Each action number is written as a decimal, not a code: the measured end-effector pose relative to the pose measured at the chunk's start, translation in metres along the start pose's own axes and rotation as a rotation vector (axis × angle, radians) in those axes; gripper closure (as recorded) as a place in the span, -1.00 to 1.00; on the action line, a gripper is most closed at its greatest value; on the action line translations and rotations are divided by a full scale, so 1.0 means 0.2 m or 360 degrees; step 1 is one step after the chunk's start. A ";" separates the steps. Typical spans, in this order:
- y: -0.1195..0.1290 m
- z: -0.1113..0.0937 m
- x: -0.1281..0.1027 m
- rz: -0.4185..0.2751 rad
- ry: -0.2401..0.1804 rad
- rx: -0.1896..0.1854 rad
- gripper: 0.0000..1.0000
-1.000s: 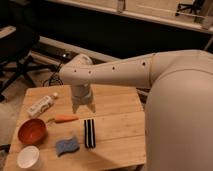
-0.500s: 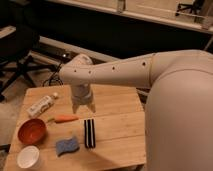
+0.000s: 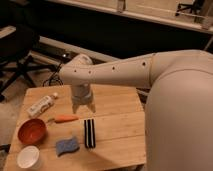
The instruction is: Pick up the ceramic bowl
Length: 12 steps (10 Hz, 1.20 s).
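Note:
The ceramic bowl [image 3: 32, 131] is round and orange-red with a glossy inside. It sits upright on the left side of the wooden table [image 3: 117, 127]. The gripper [image 3: 83, 107] hangs from the white arm above the table's middle, to the right of and behind the bowl, well apart from it. It points down to the right of the orange carrot-like item [image 3: 66, 119]. Nothing shows between its fingers.
A white round cup [image 3: 29, 157] stands in front of the bowl. A white tube [image 3: 41, 105] lies behind the bowl. A blue sponge [image 3: 67, 146] and a black striped bar [image 3: 89, 133] lie in the table's middle. Office chairs stand at the back left.

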 end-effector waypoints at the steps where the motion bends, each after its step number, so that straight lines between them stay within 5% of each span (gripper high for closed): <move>1: 0.03 -0.01 0.00 -0.0019 -0.0008 -0.0029 -0.30; 4: 0.40 -0.15 0.08 -0.0223 -0.0065 -0.0194 -0.30; 7: 0.70 -0.20 0.17 -0.0415 -0.0124 -0.0231 -0.30; 12: 1.14 -0.03 0.22 -0.0698 -0.0236 -0.0333 -0.30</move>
